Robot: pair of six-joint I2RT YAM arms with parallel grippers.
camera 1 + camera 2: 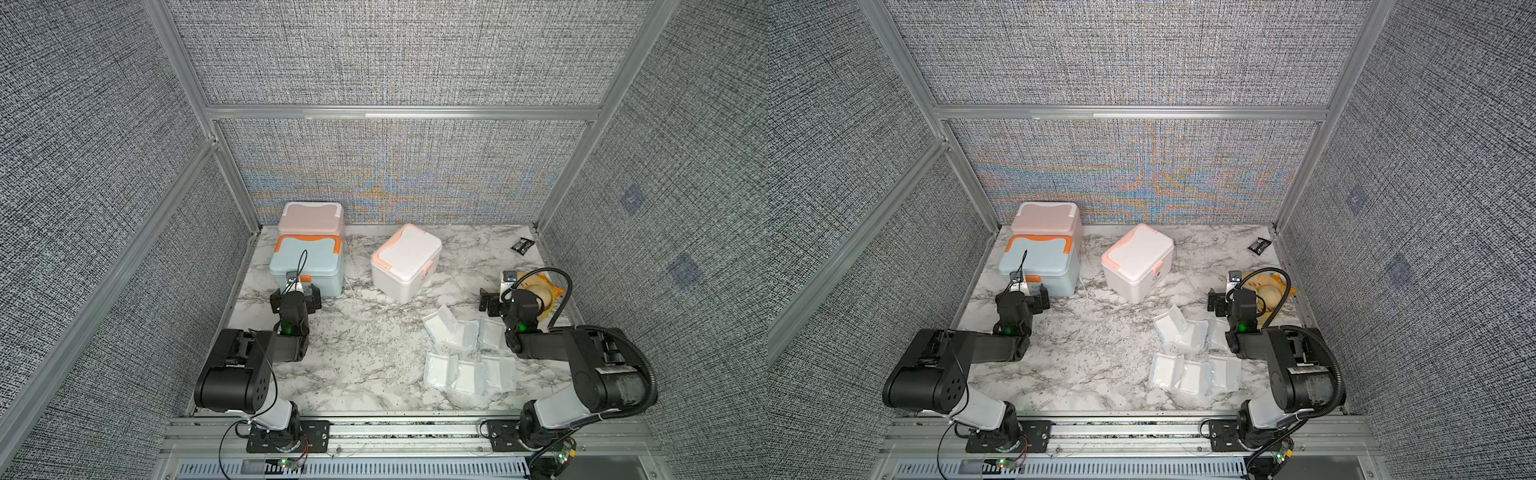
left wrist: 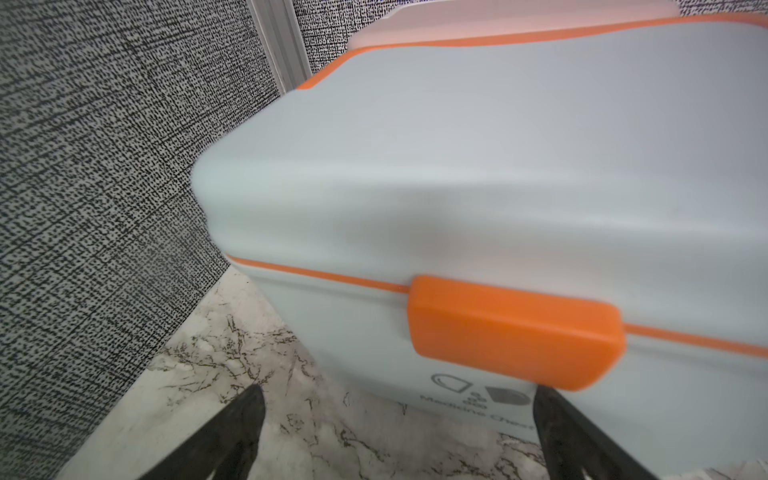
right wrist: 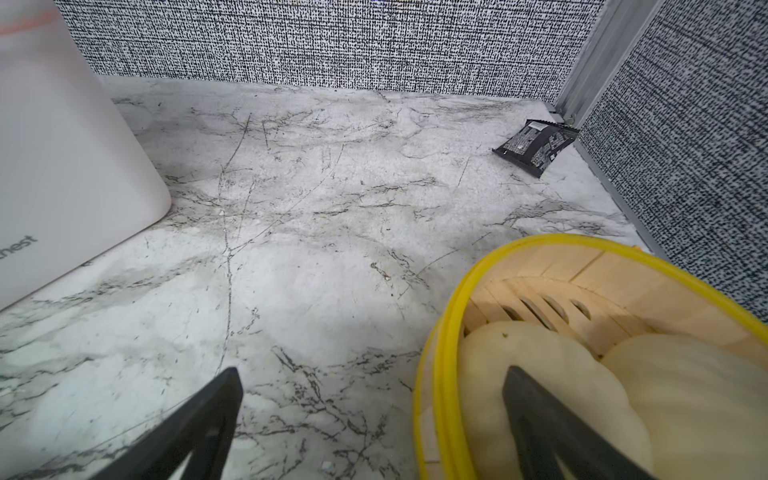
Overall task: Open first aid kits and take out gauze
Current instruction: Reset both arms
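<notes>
Plainly, "Medicine Chest" is printed on the blue kit [image 2: 457,187]; three kits, six gauze packets [image 1: 467,353]. Both the left gripper [image 2: 399,436] and right gripper [image 3: 374,428] gape wide, empty.

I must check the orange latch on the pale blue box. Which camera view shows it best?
The left wrist view: the orange latch sits low in the frame, shut against the pale blue box. In both top views it is a small spot partly behind the left arm. The right wrist view misses it.

Three kits closed: pink-white [image 1: 311,218] behind blue-orange [image 1: 306,266]; white-peach [image 1: 405,262] centre. Gauze packets [image 1: 467,353] scattered front-right.
</notes>
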